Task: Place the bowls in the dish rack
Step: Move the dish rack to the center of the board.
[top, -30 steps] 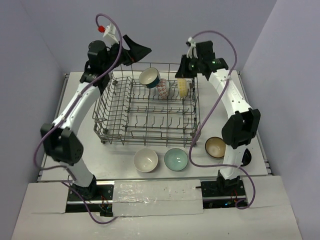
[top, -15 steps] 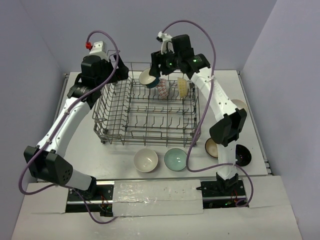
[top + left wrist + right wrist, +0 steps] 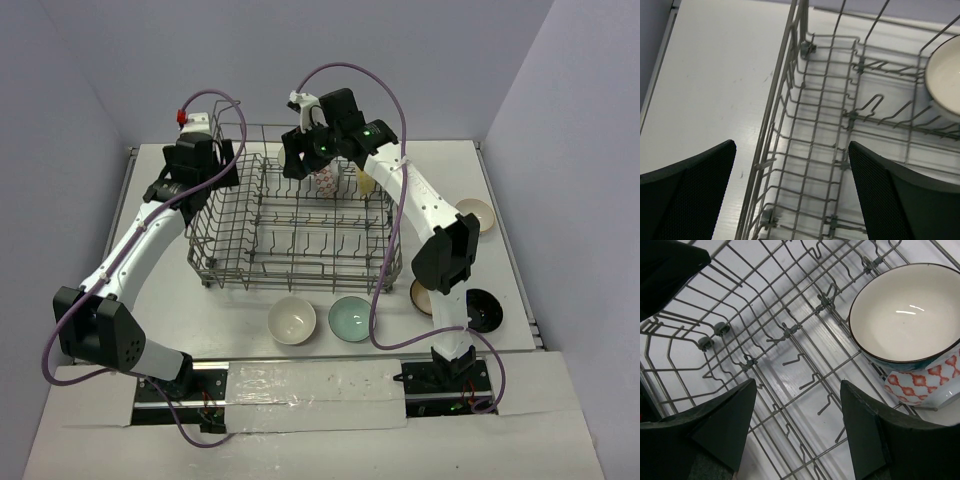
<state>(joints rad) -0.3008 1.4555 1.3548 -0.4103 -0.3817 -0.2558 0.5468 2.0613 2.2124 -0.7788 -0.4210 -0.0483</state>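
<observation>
White bowl (image 3: pixel 292 320), green bowl (image 3: pixel 352 319) sit near side of dish rack (image 3: pixel 300 278); blue bowl (image 3: pixel 905 310) inside. Left gripper (image 3: pixel 791 150), right gripper (image 3: pixel 797 385): wide, empty.

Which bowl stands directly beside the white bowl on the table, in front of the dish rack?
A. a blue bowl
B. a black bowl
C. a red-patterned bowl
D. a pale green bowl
D: the pale green bowl sits just right of the white bowl, in front of the dish rack; the black bowl lies far to the right, and the red-patterned bowl is inside the rack.
</observation>
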